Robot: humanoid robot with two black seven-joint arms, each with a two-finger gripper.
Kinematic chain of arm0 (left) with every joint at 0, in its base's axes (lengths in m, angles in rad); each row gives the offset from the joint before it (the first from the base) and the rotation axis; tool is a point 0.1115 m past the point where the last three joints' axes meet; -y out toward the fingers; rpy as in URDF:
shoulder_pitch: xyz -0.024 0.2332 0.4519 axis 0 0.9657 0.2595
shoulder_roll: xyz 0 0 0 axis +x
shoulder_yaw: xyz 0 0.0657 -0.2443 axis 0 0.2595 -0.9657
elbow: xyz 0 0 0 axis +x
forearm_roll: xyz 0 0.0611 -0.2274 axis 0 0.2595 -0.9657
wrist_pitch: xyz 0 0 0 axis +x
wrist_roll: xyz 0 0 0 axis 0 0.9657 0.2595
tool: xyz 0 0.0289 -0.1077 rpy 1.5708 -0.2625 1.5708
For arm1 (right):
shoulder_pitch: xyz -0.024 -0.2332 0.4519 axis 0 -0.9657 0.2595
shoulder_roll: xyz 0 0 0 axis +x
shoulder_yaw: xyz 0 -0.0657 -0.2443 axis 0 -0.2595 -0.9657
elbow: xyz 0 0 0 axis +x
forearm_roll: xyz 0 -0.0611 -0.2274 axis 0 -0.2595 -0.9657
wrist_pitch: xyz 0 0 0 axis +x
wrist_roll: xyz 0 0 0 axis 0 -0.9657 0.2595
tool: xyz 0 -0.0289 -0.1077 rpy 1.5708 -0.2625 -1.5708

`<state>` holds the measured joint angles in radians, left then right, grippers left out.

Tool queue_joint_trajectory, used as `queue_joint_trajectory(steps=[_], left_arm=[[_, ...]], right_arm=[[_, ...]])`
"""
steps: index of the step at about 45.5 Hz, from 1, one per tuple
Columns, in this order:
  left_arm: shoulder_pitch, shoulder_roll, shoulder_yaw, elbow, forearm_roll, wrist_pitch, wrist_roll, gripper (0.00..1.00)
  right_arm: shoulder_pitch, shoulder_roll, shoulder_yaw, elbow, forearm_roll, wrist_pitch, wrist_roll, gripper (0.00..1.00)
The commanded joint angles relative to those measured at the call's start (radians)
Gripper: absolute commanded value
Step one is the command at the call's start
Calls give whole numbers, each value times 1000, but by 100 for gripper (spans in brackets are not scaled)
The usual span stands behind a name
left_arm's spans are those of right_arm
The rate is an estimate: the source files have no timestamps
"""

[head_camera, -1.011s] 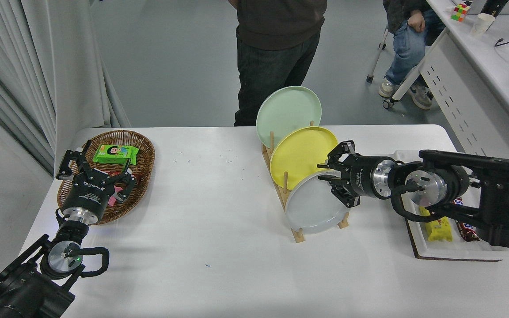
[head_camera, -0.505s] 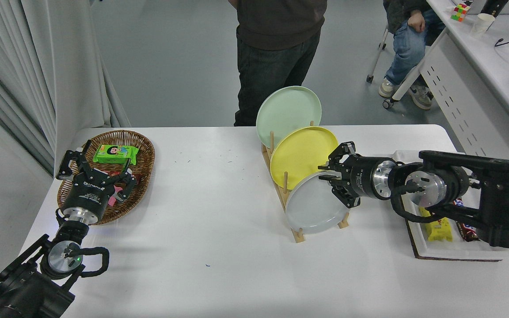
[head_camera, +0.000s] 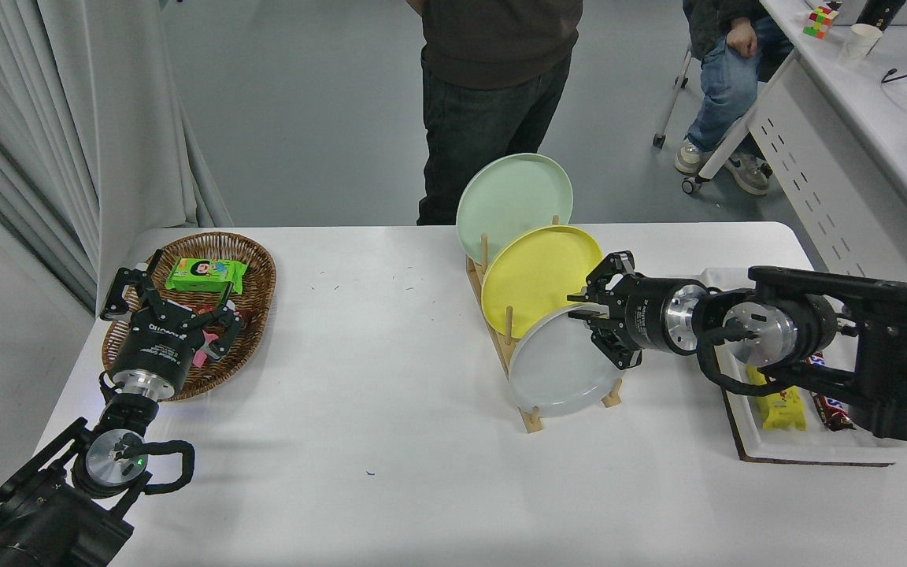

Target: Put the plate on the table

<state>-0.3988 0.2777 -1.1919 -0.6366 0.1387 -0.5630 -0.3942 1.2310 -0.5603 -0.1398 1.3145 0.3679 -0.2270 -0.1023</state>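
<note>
The light grey plate (head_camera: 560, 368) leans upright in the front slot of the wooden rack (head_camera: 533, 419), in front of the yellow plate (head_camera: 536, 272) and the pale green plate (head_camera: 510, 197). My right gripper (head_camera: 574, 308) reaches in from the right at the grey plate's upper right rim. Its fingers are drawn close together, one on each side of the rim. The plate still rests in the rack. The white table (head_camera: 390, 394) lies bare in front and left of the rack. My left gripper (head_camera: 170, 303) is parked open over the basket at the lower left.
A wicker basket (head_camera: 253, 268) with a green packet (head_camera: 205, 273) sits at the left. A white tray (head_camera: 800, 453) with snack bars lies under my right arm. One person (head_camera: 493, 94) stands at the far edge, another sits at the upper right by a white desk (head_camera: 855, 142).
My right wrist has held still at the plate's rim. The plates and the left arm have not moved.
</note>
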Motion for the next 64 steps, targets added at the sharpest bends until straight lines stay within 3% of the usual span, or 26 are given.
queue_joint_trajectory(steps=[1,64], left_arm=[[0,0,0,0,-1,0,0,98],[0,0,0,0,-1,0,0,98]], right_arm=[[1,-1,-1,0,11,0,-17,17],[33,-4,-9,-3,59,-5,-60,14]])
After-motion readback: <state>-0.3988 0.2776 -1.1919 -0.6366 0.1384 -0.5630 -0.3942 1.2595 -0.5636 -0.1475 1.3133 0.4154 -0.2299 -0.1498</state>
